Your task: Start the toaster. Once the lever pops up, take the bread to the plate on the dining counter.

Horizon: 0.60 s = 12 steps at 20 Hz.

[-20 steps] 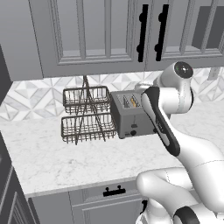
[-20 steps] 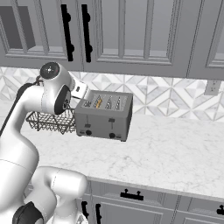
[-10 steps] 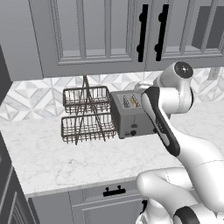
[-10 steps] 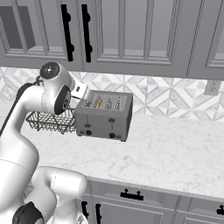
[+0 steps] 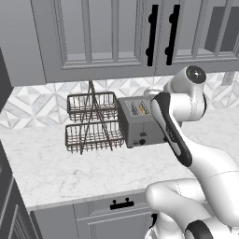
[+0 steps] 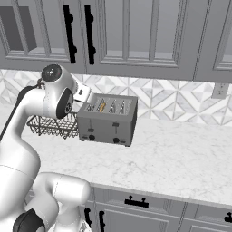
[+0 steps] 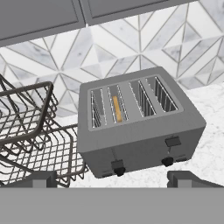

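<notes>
The grey four-slot toaster stands on the marble counter against the tiled wall, also seen as the toaster and the toaster. The bread sits upright in the second slot from the left, only its tan top edge showing. On the toaster's front, the left lever sits low beside its knob; the right lever sits higher. My gripper hovers in front of and above the toaster, open, with nothing between its fingers. The plate and the dining counter are out of view.
A two-tier wire basket rack stands right beside the toaster's left side. Upper cabinets with dark handles hang above. A wall outlet is at the far right. Bare marble counter stretches right of the toaster.
</notes>
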{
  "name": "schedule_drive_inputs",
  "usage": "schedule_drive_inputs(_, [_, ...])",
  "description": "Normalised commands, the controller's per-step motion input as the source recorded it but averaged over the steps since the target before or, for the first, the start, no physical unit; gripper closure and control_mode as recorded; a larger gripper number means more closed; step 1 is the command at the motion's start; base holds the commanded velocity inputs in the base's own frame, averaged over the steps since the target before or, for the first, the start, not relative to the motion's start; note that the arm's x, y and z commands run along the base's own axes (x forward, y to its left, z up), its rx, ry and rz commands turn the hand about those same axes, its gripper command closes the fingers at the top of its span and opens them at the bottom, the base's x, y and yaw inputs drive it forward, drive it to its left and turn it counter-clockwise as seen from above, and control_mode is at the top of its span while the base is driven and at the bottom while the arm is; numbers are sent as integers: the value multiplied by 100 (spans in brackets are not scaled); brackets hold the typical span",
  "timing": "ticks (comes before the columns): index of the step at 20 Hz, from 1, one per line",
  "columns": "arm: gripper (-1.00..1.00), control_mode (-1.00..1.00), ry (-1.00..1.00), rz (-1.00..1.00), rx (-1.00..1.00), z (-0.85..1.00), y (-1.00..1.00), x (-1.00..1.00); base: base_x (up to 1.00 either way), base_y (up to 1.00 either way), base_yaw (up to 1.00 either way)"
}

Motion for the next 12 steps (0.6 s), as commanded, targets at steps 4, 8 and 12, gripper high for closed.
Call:
schedule_drive_inputs(4, [-100, -100, 0, 0, 0, 0, 0, 0, 0, 0, 0])
schedule_drive_inputs(8, [-100, -100, 0, 0, 0, 0, 0, 0, 0, 0, 0])
schedule_drive_inputs(12, [-100, -100, 0, 0, 0, 0, 0, 0, 0, 0, 0])
